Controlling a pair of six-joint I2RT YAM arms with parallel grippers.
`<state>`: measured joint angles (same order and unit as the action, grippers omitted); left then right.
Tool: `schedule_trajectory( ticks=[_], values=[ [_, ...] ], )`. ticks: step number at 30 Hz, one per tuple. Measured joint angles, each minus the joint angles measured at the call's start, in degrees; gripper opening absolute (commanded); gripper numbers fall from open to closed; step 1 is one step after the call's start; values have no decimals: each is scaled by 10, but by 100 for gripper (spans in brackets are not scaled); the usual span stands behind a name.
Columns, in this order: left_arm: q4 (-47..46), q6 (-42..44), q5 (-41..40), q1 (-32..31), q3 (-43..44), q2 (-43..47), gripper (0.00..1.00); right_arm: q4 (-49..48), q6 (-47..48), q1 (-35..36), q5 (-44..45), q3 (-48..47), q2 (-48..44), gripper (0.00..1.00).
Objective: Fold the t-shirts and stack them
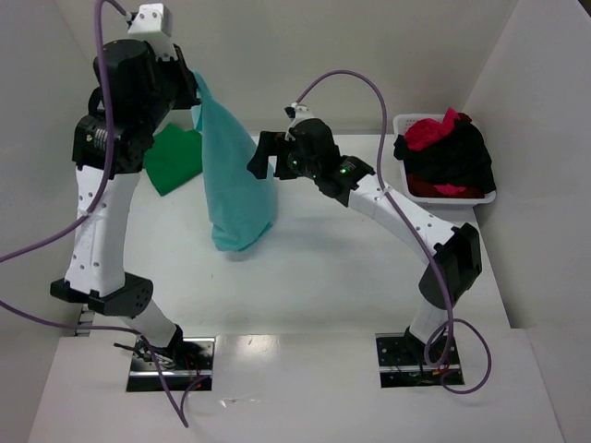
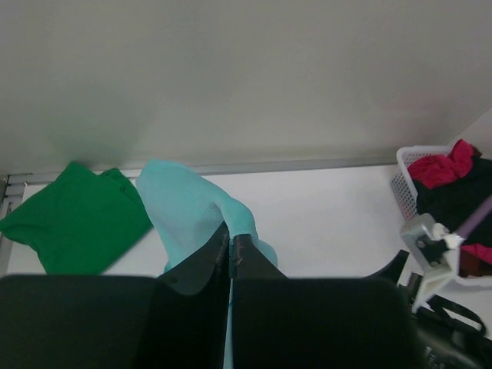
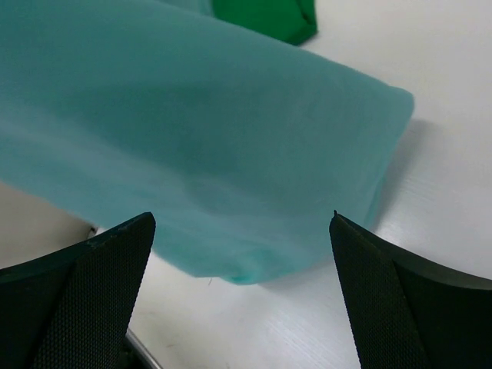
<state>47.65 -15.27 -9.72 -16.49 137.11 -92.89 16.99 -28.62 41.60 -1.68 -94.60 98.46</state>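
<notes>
A light teal t-shirt (image 1: 235, 175) hangs in a long drape from my raised left gripper (image 2: 231, 238), which is shut on its top edge; its lower end rests on the table. In the right wrist view the same teal t-shirt (image 3: 207, 131) fills the frame just beyond the tips. My right gripper (image 1: 260, 157) is wide open beside the drape's right edge, with nothing between its fingers (image 3: 115, 261). A folded dark green t-shirt (image 1: 175, 159) lies flat at the back left, behind the drape. Red (image 1: 432, 131) and black (image 1: 457, 159) t-shirts are piled in the basket.
The white plastic basket (image 1: 404, 120) stands at the back right against the side wall. White walls close in the table at the back and on both sides. Purple cables loop off both arms.
</notes>
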Motion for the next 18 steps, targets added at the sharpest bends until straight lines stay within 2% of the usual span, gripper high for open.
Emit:
schedule_trajectory(
  ticks=[5, 7, 8, 13, 18],
  values=[
    [2, 0, -6, 0, -1, 66, 0, -19, -8, -8, 24, 25, 6, 100],
    [-10, -4, -14, 0, -34, 116, 0, -37, -20, -19, 17, 45, 6, 100],
    [-32, -10, -21, 0, -92, 163, 0, -46, -27, -29, 15, 58, 6, 100],
    [-25, -44, -16, 0, -297, 313, 0, -58, -41, -62, 10, 78, 11, 100],
    [16, -83, 6, 0, -431, 334, 0, -72, -41, -70, -12, 78, 29, 100]
  ],
)
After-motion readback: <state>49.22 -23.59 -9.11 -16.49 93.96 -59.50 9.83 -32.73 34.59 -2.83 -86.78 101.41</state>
